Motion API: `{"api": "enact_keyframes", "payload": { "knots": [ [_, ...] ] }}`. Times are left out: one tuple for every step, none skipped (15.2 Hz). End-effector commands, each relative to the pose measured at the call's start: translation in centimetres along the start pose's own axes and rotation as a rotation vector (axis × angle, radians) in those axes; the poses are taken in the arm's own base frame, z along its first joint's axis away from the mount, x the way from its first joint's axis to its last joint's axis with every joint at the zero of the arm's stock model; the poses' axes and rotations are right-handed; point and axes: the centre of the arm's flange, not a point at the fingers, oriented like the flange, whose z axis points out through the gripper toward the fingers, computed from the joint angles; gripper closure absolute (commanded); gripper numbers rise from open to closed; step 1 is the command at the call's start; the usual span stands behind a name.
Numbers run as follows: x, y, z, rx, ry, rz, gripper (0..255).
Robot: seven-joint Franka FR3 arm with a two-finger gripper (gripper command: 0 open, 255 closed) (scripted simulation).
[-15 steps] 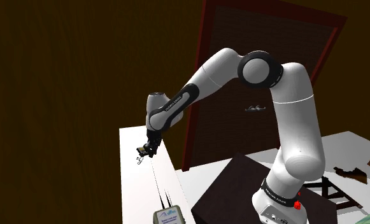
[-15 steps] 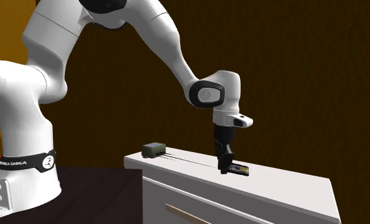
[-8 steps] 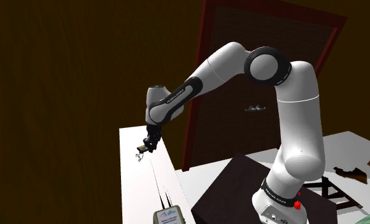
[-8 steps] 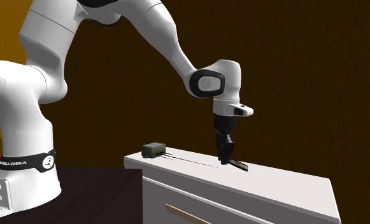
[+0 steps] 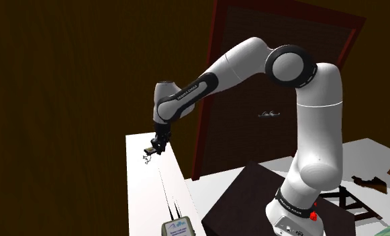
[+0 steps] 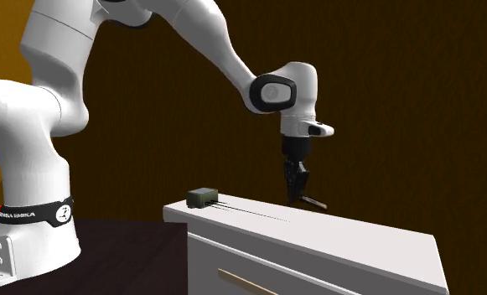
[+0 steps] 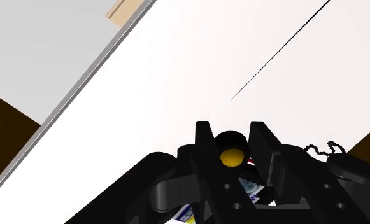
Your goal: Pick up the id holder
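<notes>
The id holder (image 6: 316, 203) is a small flat card with a black round reel, a yellow centre (image 7: 231, 154) and a thin chain (image 7: 321, 149). My gripper (image 6: 298, 196) is shut on it, and the black fingers (image 7: 206, 145) clasp the reel from both sides. The holder hangs a little above the white cabinet top (image 6: 359, 243), sticking out sideways from the fingertips. In the shoulder view the gripper (image 5: 157, 148) holds the id holder (image 5: 150, 149) over the far part of the cabinet top (image 5: 138, 194), with the chain dangling below.
A small grey-green box (image 6: 202, 197) with a label (image 5: 176, 228) sits at the cabinet's near end, and thin black lines (image 5: 165, 191) run from it toward the gripper. A dark red door (image 5: 274, 80) stands behind the arm. The dark stand (image 5: 247, 194) is beside the cabinet.
The gripper has risen, lifting the id holder off the cabinet top. In the shoulder view the hand has moved slightly up, and the elbow has shifted to the right.
</notes>
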Motion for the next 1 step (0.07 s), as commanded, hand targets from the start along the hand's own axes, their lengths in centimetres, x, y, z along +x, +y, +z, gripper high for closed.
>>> {"api": "enact_keyframes", "payload": {
  "knots": [
    [-0.1, -0.01, -0.28, 0.0, 0.0, 0.0, 255]
  ]
}}
